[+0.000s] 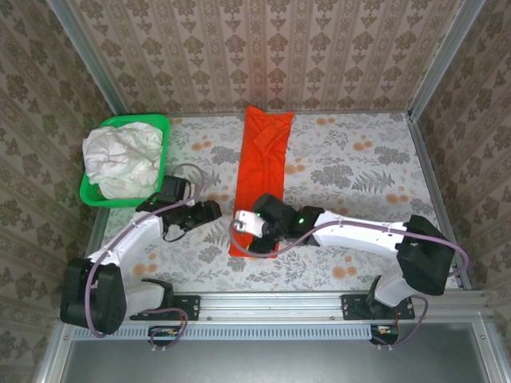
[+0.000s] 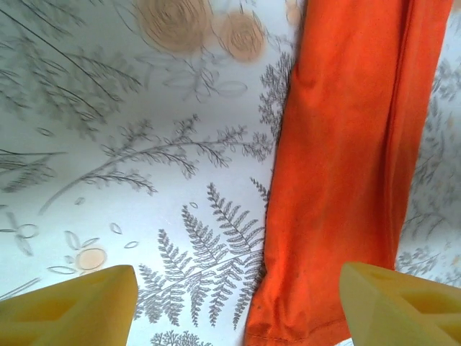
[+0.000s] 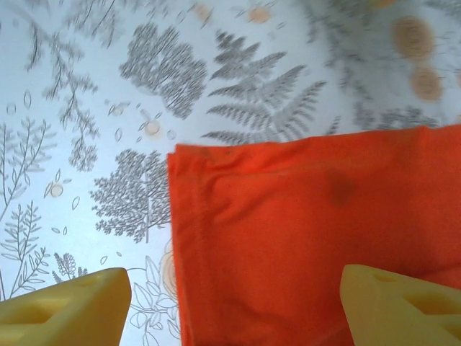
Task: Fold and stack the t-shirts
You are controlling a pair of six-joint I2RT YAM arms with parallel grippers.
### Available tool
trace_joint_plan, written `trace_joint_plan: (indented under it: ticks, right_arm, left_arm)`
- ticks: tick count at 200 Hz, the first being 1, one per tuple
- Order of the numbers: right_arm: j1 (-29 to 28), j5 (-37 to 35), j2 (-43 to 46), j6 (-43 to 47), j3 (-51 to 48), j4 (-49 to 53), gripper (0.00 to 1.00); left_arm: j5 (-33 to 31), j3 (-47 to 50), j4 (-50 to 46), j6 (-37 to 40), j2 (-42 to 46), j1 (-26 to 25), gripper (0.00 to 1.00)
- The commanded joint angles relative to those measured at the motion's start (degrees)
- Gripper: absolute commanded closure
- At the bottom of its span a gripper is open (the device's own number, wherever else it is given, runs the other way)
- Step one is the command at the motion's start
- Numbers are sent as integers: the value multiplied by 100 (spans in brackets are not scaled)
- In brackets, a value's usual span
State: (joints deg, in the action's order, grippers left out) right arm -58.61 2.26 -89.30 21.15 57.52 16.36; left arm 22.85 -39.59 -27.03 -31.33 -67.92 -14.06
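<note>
Since the orange-red t-shirt is laid as a long strip from 12 o'clock to the centre of the table, its near end should be pinched at both corners and lifted evenly. The left gripper and right gripper are spread open and empty at that end. The white t-shirt is heaped in the green basket at 10 o'clock.

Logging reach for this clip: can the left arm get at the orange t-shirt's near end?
Probably yes: the left gripper hangs open beside the orange t-shirt, nothing between, though the right gripper crowds that end.
</note>
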Motion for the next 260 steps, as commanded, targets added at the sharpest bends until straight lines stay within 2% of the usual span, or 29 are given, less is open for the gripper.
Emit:
trace_joint_plan:
  ticks: [1,38,83,103,122,135,149,169,199,260]
  right_arm:
    - [-139,-565,-388,377,-110,-225,26]
    - [-160,-621,-913,396,-103,-543,31]
    - [-160,-254,-1424,539,-1,-487,33]
    - [-151,-208,-1608,578,21,-433,35]
    - [-134,-226,-1696,597,15,-467,43]
    - [-108,-228,-1730,608,23,-460,51]
    - [-67,-227,-1731,653,23,-445,64]
    - [14,-217,-1690,711,49,-389,75]
    - [102,-151,-1567,782,83,-258,100]
    - [196,-50,-705,620,44,330,100]
  left_arm:
    - [352,-346,-747,389,326,384,24]
    - [661,-297,-1041,371,798,933,22]
    - [680,-42,-1007,386,1037,1021,19]
    - [646,-60,-1013,512,1076,1028,11]
    - [614,-87,-976,688,1150,1036,0]
    - [573,-101,-925,782,1230,1037,0]
    - [545,-87,-846,926,1355,1038,0]
    - [424,-72,-711,1145,1599,1049,0]
    - [159,-77,-659,1656,1967,1065,0]
    - [363,-192,-391,2599,2182,1068,0]
